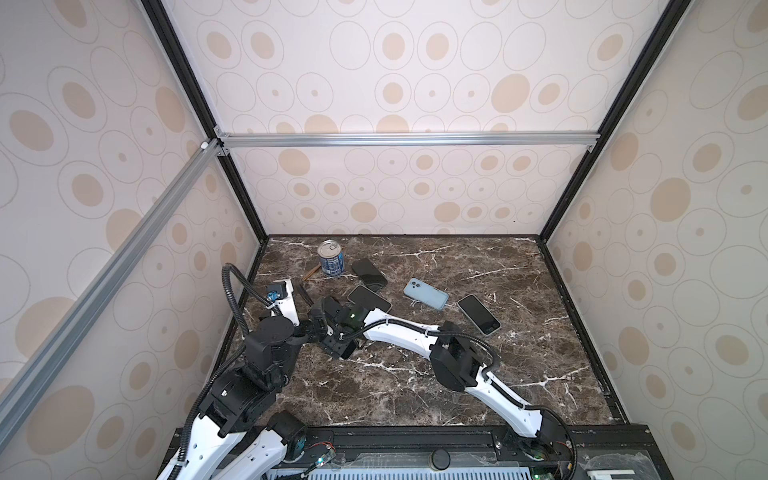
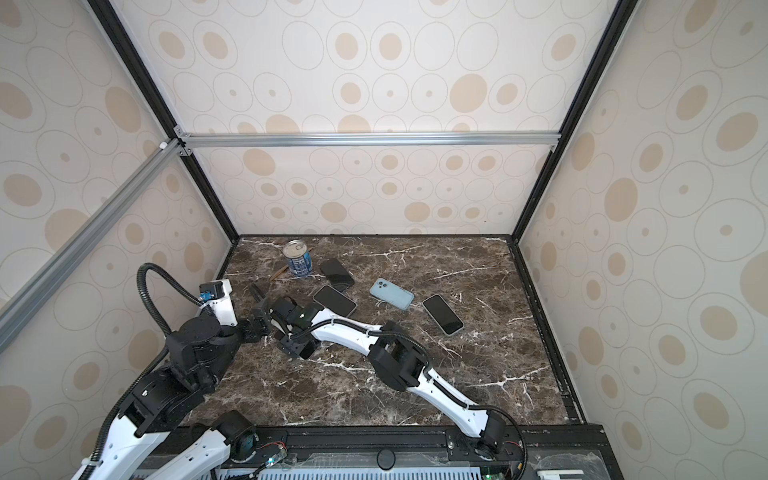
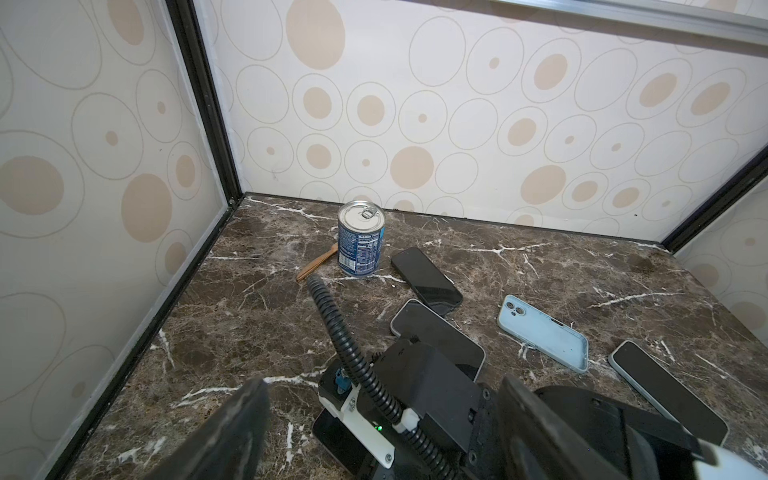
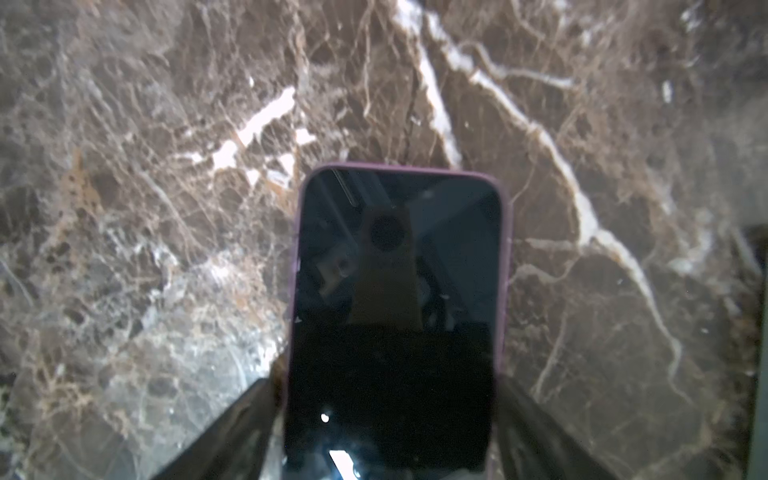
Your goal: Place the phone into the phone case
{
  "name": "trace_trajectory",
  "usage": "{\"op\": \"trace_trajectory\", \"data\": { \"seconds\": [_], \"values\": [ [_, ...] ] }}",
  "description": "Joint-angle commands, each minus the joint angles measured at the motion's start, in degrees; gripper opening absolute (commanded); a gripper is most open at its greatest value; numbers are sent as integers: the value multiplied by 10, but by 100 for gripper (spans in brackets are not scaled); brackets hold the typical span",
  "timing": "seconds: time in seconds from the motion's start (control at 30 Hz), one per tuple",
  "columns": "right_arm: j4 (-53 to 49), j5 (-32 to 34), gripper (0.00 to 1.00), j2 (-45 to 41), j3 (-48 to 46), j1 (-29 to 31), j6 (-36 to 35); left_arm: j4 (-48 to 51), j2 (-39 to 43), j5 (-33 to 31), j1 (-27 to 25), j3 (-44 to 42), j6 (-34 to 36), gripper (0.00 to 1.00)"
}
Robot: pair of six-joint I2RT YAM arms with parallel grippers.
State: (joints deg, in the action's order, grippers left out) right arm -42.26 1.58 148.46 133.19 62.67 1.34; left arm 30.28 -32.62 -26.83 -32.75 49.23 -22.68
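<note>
We find the purple-cased phone (image 4: 395,311) flat on the table (image 4: 124,166), long axis running out between the right fingers (image 4: 224,432), whose grip we cannot confirm; the left fingers (image 3: 232,432) stand wide open, empty.

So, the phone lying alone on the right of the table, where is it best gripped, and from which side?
Probably across its two long edges near the middle, coming straight down from above. The phone lies flat, screen up, so only its thin edges offer a hold. Nothing touches it, and bare table on both sides leaves room for the jaws.
</note>
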Motion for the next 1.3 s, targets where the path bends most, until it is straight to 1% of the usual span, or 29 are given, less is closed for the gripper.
{"op": "trace_trajectory", "data": {
  "seconds": [0.0, 0.17, 0.23, 0.33, 0.5, 0.6, 0.77, 0.9, 0.97, 1.13, 1.27],
  "values": [
    [-79, 11, 75, 26, -1, 3, -6, 2, 6, -19, 4, 3, 10, 86],
    [-113, -25, 65, 3, -11, -11, 1, 6, -4, -16, 4, 4, 3, 86],
    [-111, -25, 63, -22, -52, -15, -1, 4, -9, -12, 4, 4, -2, 86],
    [-69, -21, 61, -88, -143, -25, -10, -2, -23, -1, 4, 0, -8, 87],
    [49, -24, 59, -218, -329, -44, -22, -28, -58, 31, 4, -8, -20, 88],
    [121, -17, 58, -300, -429, -51, -33, -51, -91, 61, 5, -13, -27, 89],
    [216, 9, 58, -400, -569, -57, -46, -93, -168, 138, 10, -16, -44, 89],
    [285, 25, 58, -473, -660, -62, -60, -119, -220, 201, 19, -12, -58, 90],
    [319, 24, 59, -515, -700, -64, -72, -132, -240, 247, 26, -10, -62, 90],
    [364, 32, 58, -593, -758, -69, -93, -155, -274, 339, 42, -8, -76, 90],
    [428, 35, 58, -653, -809, -71, -100, -163, -290, 392, 46, -14, -85, 89]
  ]
}}
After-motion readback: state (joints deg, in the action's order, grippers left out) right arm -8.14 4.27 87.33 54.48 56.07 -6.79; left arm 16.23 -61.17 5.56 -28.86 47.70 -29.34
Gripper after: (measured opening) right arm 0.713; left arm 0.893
